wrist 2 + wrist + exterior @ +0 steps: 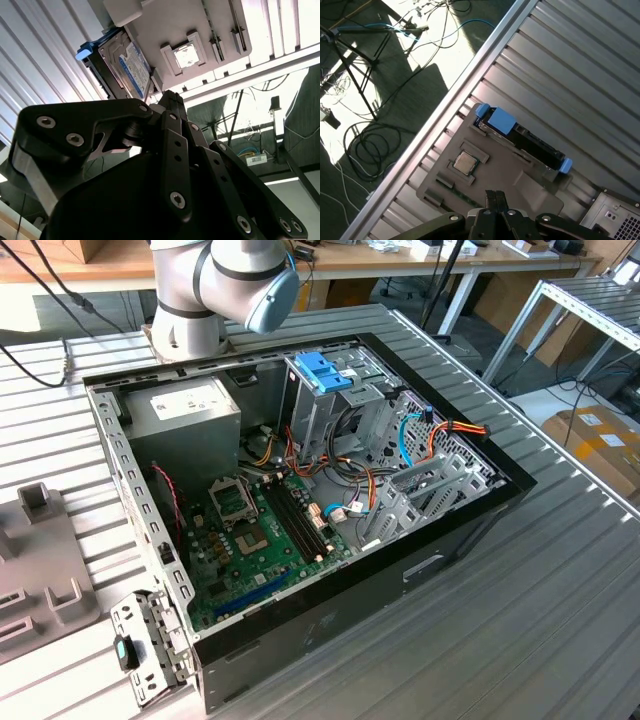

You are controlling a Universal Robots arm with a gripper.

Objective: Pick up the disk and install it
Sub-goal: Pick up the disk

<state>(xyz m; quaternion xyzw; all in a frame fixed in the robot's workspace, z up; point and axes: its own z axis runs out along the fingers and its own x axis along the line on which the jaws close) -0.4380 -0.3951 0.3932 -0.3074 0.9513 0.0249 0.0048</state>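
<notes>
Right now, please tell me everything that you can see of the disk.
The disk is a flat rectangular drive, metal-looking, with a white and blue label on one face. Blue plastic rails frame it, with a wider blue tab at one end. It stands on its long edge in a slot of a grey holder plate, which lies on the ribbed metal table. Nothing else touches it: the gripper is apart from it, shut and empty.

A robotics lab or workshop — a ribbed metal worktop (540,630) carries an opened computer case (400,580) near the arm's base (190,330), wooden benches (400,258) stand far behind, and cardboard boxes (598,440) and loose cables (367,150) lie on the floor.
</notes>
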